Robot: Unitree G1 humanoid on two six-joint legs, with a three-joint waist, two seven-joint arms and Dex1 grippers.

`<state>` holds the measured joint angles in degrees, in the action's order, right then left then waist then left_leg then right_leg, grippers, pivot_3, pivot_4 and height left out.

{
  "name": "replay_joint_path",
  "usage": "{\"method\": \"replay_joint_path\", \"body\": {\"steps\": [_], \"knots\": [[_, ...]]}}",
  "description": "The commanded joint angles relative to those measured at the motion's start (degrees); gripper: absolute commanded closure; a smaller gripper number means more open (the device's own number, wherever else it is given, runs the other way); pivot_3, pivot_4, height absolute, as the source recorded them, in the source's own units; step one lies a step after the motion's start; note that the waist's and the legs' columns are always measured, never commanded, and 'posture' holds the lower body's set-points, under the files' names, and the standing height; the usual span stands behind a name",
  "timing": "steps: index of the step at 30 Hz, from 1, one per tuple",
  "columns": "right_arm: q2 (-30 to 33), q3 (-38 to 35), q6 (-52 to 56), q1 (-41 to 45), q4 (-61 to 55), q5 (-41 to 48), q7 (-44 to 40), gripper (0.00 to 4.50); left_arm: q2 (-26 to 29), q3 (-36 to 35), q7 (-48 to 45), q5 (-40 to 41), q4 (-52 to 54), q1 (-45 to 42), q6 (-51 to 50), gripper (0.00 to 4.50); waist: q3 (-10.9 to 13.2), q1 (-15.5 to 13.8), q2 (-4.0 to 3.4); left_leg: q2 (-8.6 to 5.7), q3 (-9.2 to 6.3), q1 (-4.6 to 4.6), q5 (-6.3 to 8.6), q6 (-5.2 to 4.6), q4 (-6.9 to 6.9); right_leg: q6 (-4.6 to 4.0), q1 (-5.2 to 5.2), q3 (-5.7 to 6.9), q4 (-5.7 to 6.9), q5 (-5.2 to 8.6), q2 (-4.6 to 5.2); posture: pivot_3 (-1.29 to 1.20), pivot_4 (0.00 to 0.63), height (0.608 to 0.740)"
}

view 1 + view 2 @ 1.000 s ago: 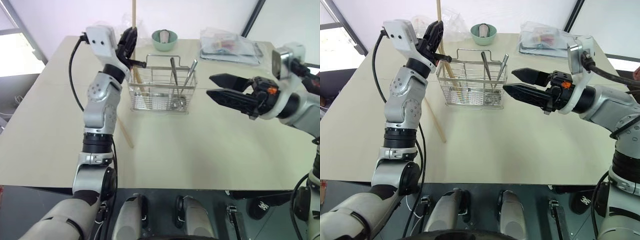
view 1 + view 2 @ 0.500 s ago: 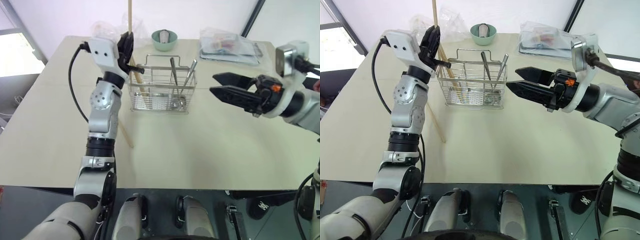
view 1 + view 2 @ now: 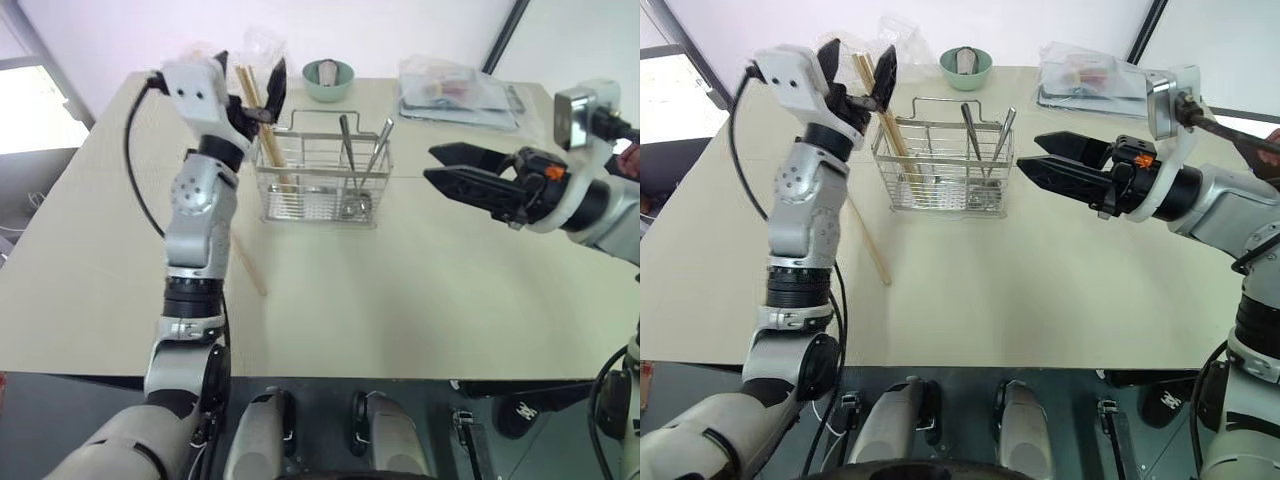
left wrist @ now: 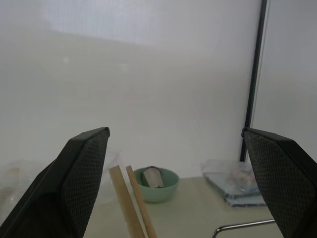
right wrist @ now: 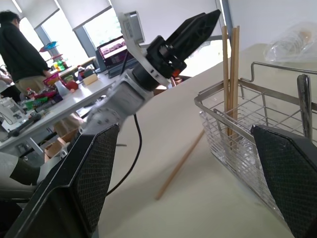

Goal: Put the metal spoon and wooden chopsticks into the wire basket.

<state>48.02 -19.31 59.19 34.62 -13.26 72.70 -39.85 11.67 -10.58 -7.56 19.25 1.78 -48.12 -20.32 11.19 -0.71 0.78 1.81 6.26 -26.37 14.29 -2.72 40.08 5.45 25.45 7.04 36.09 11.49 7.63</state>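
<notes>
A: Where did the wooden chopsticks (image 3: pixel 885 125) stand at that moment?

B: Three of them stood in the wire basket (image 3: pixel 943 160), in its end compartment at the 9 o'clock side. They leaned toward 11 o'clock, and their tops rose above the rim. One more light-brown stick (image 3: pixel 869 246) lay flat on the table (image 3: pixel 1040 290), near the basket's 8 o'clock corner and apart from it.

A: And the metal spoon (image 3: pixel 971 140)?

B: It stood in a compartment nearer 3 o'clock, beside another metal utensil (image 3: pixel 1001 135); which of the two was the spoon could not be told surely.

A: What did the grippers hold?

B: Nothing. The left gripper (image 3: pixel 855 70) had its jaws spread wide around the tops of the three chopsticks, not touching them. The right gripper (image 3: pixel 1048 158) hovered at the basket's 3 o'clock side, jaws also apart and empty.

A: How should the step be done well?

B: In his judgement, the left arm should pull away straight upward, so that a finger did not knock the leaning sticks or the tall handle. After that, the stick on the table probably needed a pinch near its middle.

A: How did the basket look?

B: It was a small rectangular caddy of silver mesh with dividers and a thin loop handle. A green bowl (image 3: pixel 967 67) sat beyond it at 12 o'clock.
</notes>
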Motion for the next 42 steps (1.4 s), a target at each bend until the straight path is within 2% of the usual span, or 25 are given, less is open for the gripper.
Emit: {"method": "replay_joint_path", "body": {"steps": [1,3,6,8,13,16,20,30,31,32,39,40,42], "knots": [[-0.45,0.1,-2.13,-0.15,-1.36,-1.62,-1.55,0.1,3.57,-4.03,7.02,4.32,8.41,-3.84,-20.33,0.04,0.0,0.0,0.0,0.0,-0.01,0.01,0.0,0.0,0.0,0.0,-0.01,0.0,0.0,0.0,0.0,0.0,0.15,0.707],[-0.49,0.82,-2.96,-0.62,-1.7,-2.98,-2.76,0.1,6.15,-5.54,11.89,3.5,10.16,-5.07,-34.4,0.04,0.0,-0.03,0.0,-0.01,-0.01,0.01,0.0,0.0,0.0,0.01,-0.01,-0.01,0.01,0.01,-0.01,0.0,0.15,0.707],[-0.69,1.3,-4.1,-0.86,-1.13,-4.55,-4.55,0.1,5.06,-10.94,19.53,1.45,12.29,-6.07,-52.82,0.04,-0.01,-0.05,-0.02,-0.03,-0.01,0.02,-0.01,0.01,0.0,0.02,-0.03,-0.01,0.02,0.01,-0.01,0.0,0.15,0.707],[-1.14,1.72,-4.72,-0.61,-0.39,-5.53,-5.19,0.1,3.56,-12.78,22.03,-0.14,13.93,-5.52,-58.38,0.04,-0.01,-0.13,-0.01,-0.03,-0.03,0.01,-0.02,0.02,0.0,0.03,-0.03,-0.01,0.03,0.02,-0.02,0.0,0.15,0.707],[-3.04,2.81,-5.92,0.03,0.52,-7.25,-5.85,0.1,-6.73,-23.51,27.45,-6.45,10.74,-7.24,-70.6,0.04,-0.02,-0.21,0.03,-0.06,-0.05,0.0,-0.24,0.4,0.02,0.03,-0.06,0.01,0.01,0.02,-0.02,0.0,0.15,0.707],[-4.02,3.13,-6.09,0.2,0.22,-7.45,-5.95,0.1,-9.13,-23.97,27.15,-8.25,6.56,-7.74,-70.0,0.04,-0.02,-0.1,0.03,-0.05,-0.05,0.0,-0.24,0.41,0.0,0.03,-0.03,0.01,0.01,0.02,-0.04,0.0,0.15,0.707],[-4.92,3.1,-6.08,0.07,-0.4,-7.45,-5.39,0.1,-9.33,-23.61,26.89,-10.18,-1.73,-8.32,-66.51,0.04,-0.02,-0.11,0.03,-0.04,-0.04,0.01,-0.23,0.42,-0.01,0.02,-0.02,0.01,0.02,0.02,-0.04,0.0,0.15,0.707],[-6.44,0.57,-5.66,-3.76,-4.62,-5.01,-1.52,0.1,-6.34,-25.66,27.94,-10.79,-29.36,-15.28,-54.64,0.04,-0.17,-0.96,-0.17,-0.05,-0.05,0.05,-0.08,0.18,-0.01,0.01,-0.04,0.02,0.04,0.01,0.01,0.0,0.15,0.707],[-6.42,0.44,-5.69,-3.97,-4.83,-4.8,-1.24,0.1,-6.19,-25.8,28.26,-10.69,-30.49,-15.67,-54.08,0.56,-0.22,-1.15,-0.24,-0.05,-0.05,0.06,-0.07,0.18,-0.01,0.0,-0.04,0.02,0.04,0.01,0.01,0.0,0.15,0.707],[-6.36,0.27,-5.72,-4.24,-5.08,-4.61,-0.93,0.1,-6.16,-25.82,28.33,-10.41,-31.24,-16.02,-53.45,0.83,-0.25,-1.35,-0.3,-0.04,-0.04,0.07,-0.07,0.18,-0.01,0.0,-0.04,0.02,0.03,0.01,0.01,0.0,0.15,0.707],[-6.18,-0.31,-5.84,-5.01,-5.74,-3.78,0.18,0.1,-5.82,-26.3,29.53,-9.41,-32.89,-16.46,-51.37,4.31,-0.28,-1.73,-0.35,-0.06,-0.04,0.07,-0.06,0.18,0.0,0.0,-0.06,0.01,0.02,0.01,0.04,0.0,0.15,0.707],[-6.13,-0.37,-5.86,-5.05,-5.72,-3.67,0.22,0.1,-5.7,-26.19,29.5,-9.38,-32.76,-16.4,-50.96,4.46,-0.28,-1.74,-0.35,-0.06,-0.04,0.07,-0.07,0.18,0.0,0.0,-0.06,0.02,0.02,0.01,0.04,0.0,0.15,0.707],[-6.05,-0.41,-5.94,-5.07,-5.59,-3.5,0.24,0.1,-4.96,-24.41,29.03,-10.13,-31.63,-16.0,-47.42,4.46,-0.28,-1.67,-0.35,-0.06,-0.05,0.07,-0.07,0.18,0.0,0.0,-0.06,0.02,0.02,0.01,0.04,0.0,0.15,0.707]]}}
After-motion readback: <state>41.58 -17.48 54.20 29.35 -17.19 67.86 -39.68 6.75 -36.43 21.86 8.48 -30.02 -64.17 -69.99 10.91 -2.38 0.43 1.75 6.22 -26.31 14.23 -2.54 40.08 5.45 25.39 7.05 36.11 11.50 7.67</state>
